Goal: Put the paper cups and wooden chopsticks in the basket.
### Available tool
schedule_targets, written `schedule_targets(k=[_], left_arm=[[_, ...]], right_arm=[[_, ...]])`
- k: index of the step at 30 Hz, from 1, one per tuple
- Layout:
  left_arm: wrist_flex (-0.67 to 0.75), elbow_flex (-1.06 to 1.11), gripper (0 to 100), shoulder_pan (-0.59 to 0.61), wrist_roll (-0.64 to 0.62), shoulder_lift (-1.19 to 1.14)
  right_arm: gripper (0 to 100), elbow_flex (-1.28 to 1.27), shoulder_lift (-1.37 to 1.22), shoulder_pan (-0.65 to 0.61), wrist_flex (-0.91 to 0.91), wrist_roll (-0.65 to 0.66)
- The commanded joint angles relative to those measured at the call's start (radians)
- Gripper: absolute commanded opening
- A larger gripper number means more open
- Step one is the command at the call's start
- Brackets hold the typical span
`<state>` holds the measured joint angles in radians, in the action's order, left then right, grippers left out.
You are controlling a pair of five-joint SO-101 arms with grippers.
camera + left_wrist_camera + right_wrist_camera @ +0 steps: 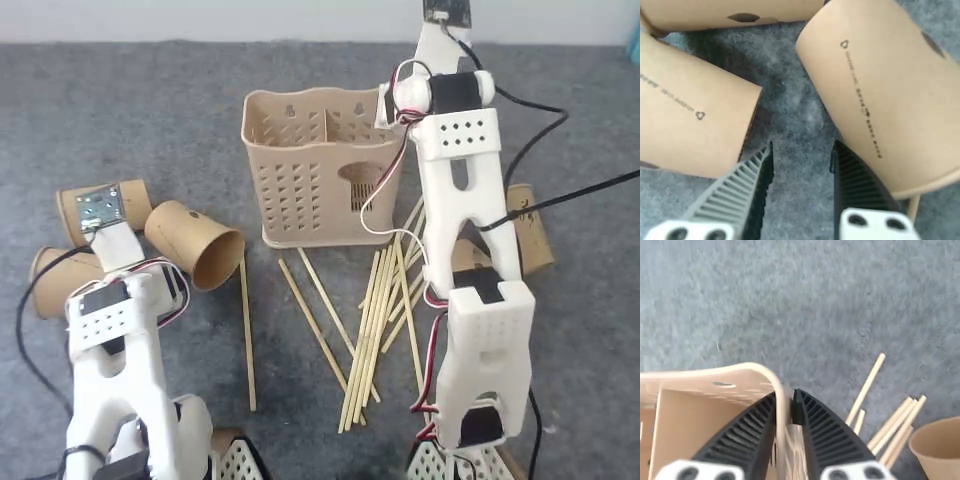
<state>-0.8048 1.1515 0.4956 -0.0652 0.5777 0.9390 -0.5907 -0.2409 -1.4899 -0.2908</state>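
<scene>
The right gripper [785,396] pinches the basket [300,190] wall, top middle. The left gripper [802,149] is open by a paper cup [190,240], left side: light, probably squashy, so hold its rim.

The white right arm [470,200] covers much of the brown paper cup [535,245] on the right and parts of the pale wooden chopsticks [372,310].

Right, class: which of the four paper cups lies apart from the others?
The paper cup right of the basket, partly hidden behind the right arm, beside the wooden chopsticks. The other three cups lie clustered left of the basket.
</scene>
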Motion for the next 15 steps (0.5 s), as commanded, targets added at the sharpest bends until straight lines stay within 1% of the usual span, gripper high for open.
schedule_targets(k=[1, 4, 9, 13, 15], left_arm=[[0.025, -0.007, 18, 0.006, -0.009, 0.029], [0.025, -0.007, 18, 0.006, -0.009, 0.029], [0.025, -0.008, 18, 0.005, -0.009, 0.029], [0.025, -0.008, 18, 0.005, -0.009, 0.029], [0.025, -0.008, 18, 0.005, -0.009, 0.029]], right_arm=[[0.8, 0.043, 0.012, -0.016, 0.041, -0.025], [0.8, 0.043, 0.018, -0.015, 0.039, -0.052], [0.8, 0.043, 0.013, -0.013, 0.038, -0.052], [1.0, 0.038, 0.013, -0.015, 0.002, -0.051], [4.1, 0.038, 0.015, -0.021, -0.030, -0.026]])
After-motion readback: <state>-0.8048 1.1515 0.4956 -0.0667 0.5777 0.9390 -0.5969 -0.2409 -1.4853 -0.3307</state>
